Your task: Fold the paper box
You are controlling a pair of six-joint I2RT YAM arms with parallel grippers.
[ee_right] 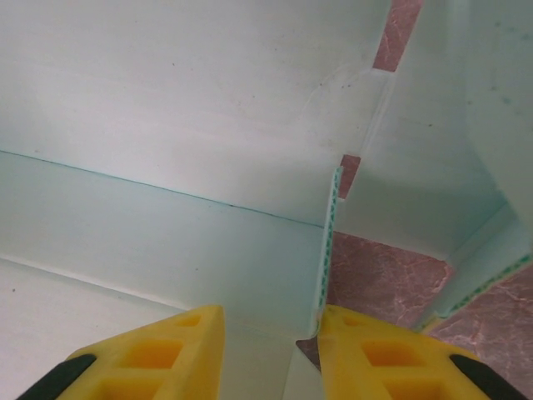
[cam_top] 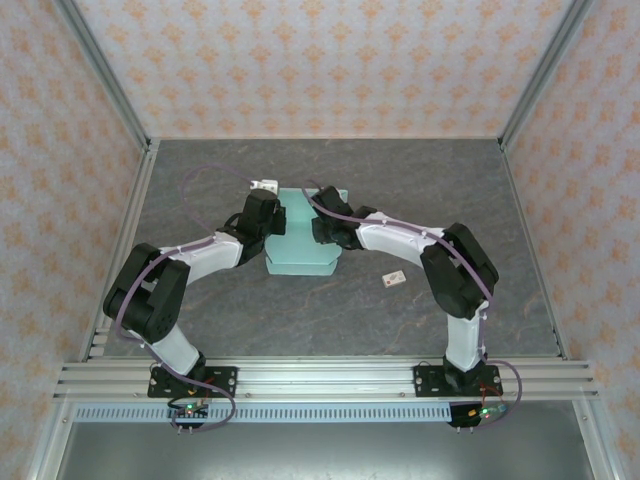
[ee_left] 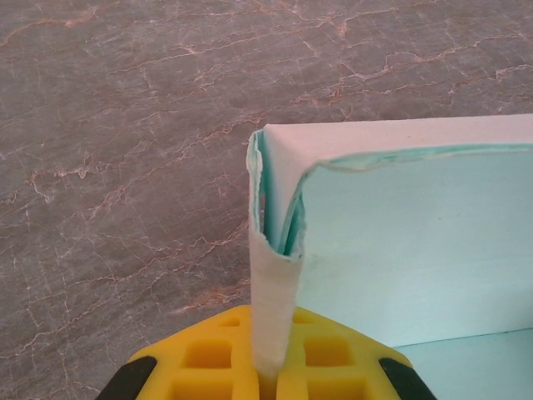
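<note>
Left gripper (ee_left: 271, 367) is clamped on a doubled, upright corner flap of the pale mint paper box (ee_left: 416, 242). Right gripper (ee_right: 272, 333) hovers, jaws apart, over its creased inner panels. From above, the partly raised sheet lies mid-way across the table (cam_top: 420, 180), between both wrists.

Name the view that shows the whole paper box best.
Top external: the box shows nearly its whole outline there. Left wrist gives just one upright corner; right wrist, inner panels close up.

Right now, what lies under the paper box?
The grey marbled table shows around the paper box and through gaps between its flaps. Anything beneath the card's middle is covered.
</note>
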